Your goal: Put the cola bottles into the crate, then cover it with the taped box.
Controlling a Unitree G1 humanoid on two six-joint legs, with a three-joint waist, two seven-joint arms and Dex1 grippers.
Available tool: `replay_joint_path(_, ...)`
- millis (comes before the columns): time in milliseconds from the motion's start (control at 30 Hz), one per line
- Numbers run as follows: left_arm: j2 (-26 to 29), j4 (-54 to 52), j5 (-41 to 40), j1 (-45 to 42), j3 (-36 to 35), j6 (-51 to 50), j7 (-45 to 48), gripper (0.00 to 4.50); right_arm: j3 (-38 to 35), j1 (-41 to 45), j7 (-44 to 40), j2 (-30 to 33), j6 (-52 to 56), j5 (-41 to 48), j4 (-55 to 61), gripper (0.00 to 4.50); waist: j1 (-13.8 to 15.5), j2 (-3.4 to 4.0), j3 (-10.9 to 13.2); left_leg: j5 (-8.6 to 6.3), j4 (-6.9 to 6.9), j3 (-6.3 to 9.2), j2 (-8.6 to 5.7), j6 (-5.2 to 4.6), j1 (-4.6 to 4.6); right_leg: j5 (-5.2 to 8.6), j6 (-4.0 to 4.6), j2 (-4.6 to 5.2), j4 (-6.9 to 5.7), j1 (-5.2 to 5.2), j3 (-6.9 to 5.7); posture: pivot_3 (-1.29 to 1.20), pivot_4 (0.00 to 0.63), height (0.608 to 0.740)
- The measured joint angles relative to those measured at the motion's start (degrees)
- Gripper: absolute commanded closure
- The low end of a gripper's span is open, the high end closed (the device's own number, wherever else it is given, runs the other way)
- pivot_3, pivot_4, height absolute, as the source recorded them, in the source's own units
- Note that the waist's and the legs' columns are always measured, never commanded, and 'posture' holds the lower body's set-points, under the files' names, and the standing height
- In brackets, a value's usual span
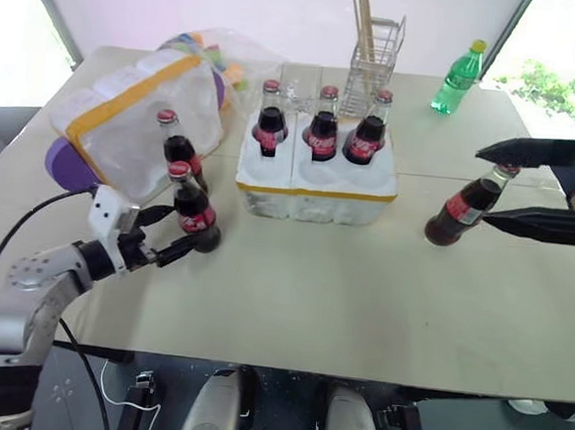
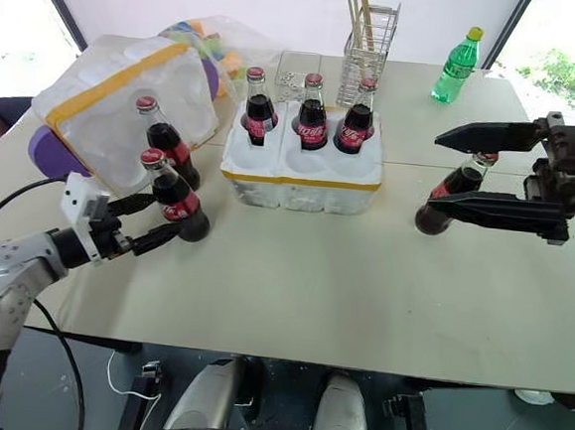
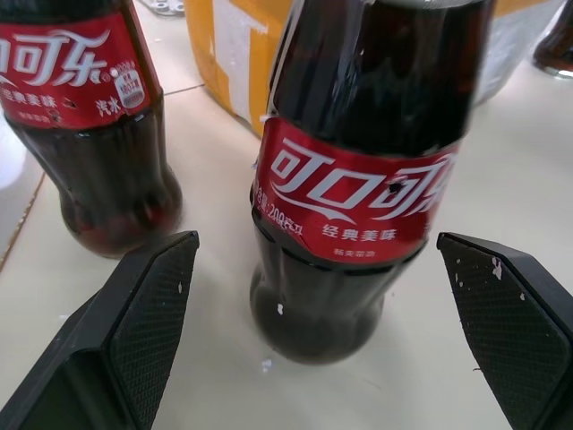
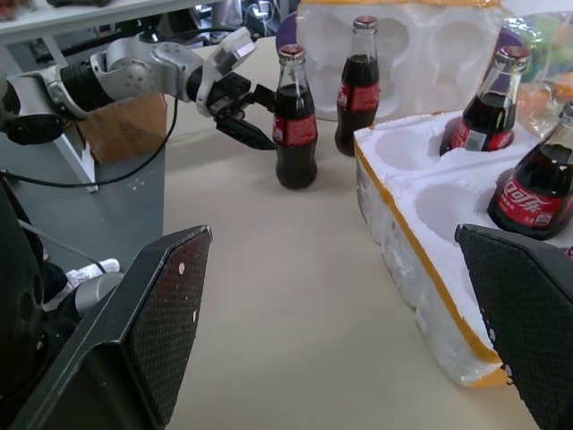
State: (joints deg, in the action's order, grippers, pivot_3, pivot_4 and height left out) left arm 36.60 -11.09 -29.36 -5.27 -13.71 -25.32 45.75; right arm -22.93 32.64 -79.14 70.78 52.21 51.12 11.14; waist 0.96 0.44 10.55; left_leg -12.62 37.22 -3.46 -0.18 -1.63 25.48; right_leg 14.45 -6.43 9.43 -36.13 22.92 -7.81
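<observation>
While three glass cola bottles (image 1: 323, 135) stand in the round wells of the white foam crate (image 1: 314, 189), two more wait by the taped box (image 1: 141, 114) on the smooth beige table (image 1: 361, 291). One bottle (image 1: 464, 206) stands below and beyond the right gripper's (image 1: 489, 186) spread fingers. Bright windows lie behind. From the left wrist, the left gripper (image 3: 318, 287) has wide jaws on either side of a red-labelled bottle (image 3: 358, 170), not touching. From the right wrist, the crate's (image 4: 421, 269) rim is crumbly with yellow tape.

Head pair overhead; wrist views close.
</observation>
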Motion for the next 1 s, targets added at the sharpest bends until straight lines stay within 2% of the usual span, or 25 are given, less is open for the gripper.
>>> replay_joint_path(333,-5.51,3.55,1.21,-5.35,2.87,1.13,-2.53,0.03,0.57,-2.88,2.93,-3.27,-0.33,1.52,2.70,0.00,-0.05,-0.03,0.01,0.08,0.04,0.03,0.00,-0.13,-0.02,-0.05,-0.05,-0.02,-0.01,-0.08,-0.02,0.00,0.150,0.736)
replay_joint_path(433,-5.76,3.83,1.05,-6.25,2.97,1.10,-1.89,0.81,1.14,-2.90,3.60,-3.59,-0.85,1.48,3.08,0.00,-0.11,-0.03,0.01,0.08,0.05,0.02,0.00,-0.13,-0.03,-0.06,-0.07,-0.02,0.00,-0.09,-0.02,0.00,0.150,0.736)
replay_joint_path(467,-5.77,3.82,0.81,-6.29,2.99,1.10,-1.68,0.81,1.47,-2.90,3.86,-3.66,-1.20,1.46,3.21,0.00,-0.12,-0.03,0.01,0.08,0.05,0.02,0.00,-0.13,-0.03,-0.06,-0.07,-0.02,0.00,-0.09,-0.02,0.00,0.150,0.736)
replay_joint_path(500,-5.78,3.84,0.53,-6.29,3.10,1.08,-1.49,1.33,1.88,-2.91,4.06,-3.76,-1.41,1.45,3.23,0.00,-0.14,-0.03,0.01,0.08,0.05,0.03,0.00,-0.13,-0.03,-0.06,-0.06,-0.03,-0.01,-0.08,-0.02,0.00,0.150,0.736)
replay_joint_path(567,-4.51,3.13,-0.66,-6.25,3.05,-0.63,-0.52,1.66,2.49,-2.91,4.93,-3.80,-2.23,0.78,3.23,0.00,-0.13,-0.05,0.02,0.08,0.05,0.04,0.00,-0.13,-0.02,-0.06,-0.06,-0.03,-0.01,-0.07,-0.02,0.00,0.150,0.736)
replay_joint_path(733,2.87,-4.69,-8.46,-6.26,3.15,-11.52,3.99,1.66,3.03,-4.75,5.72,-3.80,-2.76,0.29,3.33,0.00,0.03,-0.21,0.12,0.07,0.06,0.08,-0.01,-0.14,0.04,-0.06,-0.07,-0.03,0.01,-0.07,-0.02,0.00,0.150,0.736)
replay_joint_path(800,4.53,-7.82,-14.21,-10.81,3.17,-16.85,5.01,1.66,3.41,-5.32,6.41,-4.18,-3.75,-0.51,3.40,0.00,0.35,-0.26,0.16,0.07,0.15,0.16,-0.01,-0.13,0.10,-0.06,-0.07,-0.07,0.02,-0.07,-0.04,0.00,0.150,0.736)
replay_joint_path(900,3.90,-9.84,-18.80,-21.22,3.78,-20.18,4.61,1.66,3.62,-5.85,7.03,-4.63,-4.81,-0.88,3.96,0.00,1.03,-0.27,0.16,0.08,0.22,0.19,-0.01,-0.14,0.06,-0.08,-0.10,-0.16,0.03,-0.15,0.00,0.00,0.150,0.736)
replay_joint_path(1000,-3.08,-5.86,-18.19,-32.84,6.09,-20.22,-0.05,1.66,3.71,-6.85,8.22,-5.56,-5.28,-0.95,4.70,0.00,1.62,-0.37,0.21,0.09,0.29,0.31,0.02,-0.16,-0.01,-0.09,-0.12,-0.31,0.06,-0.35,-0.01,0.00,0.150,0.736)
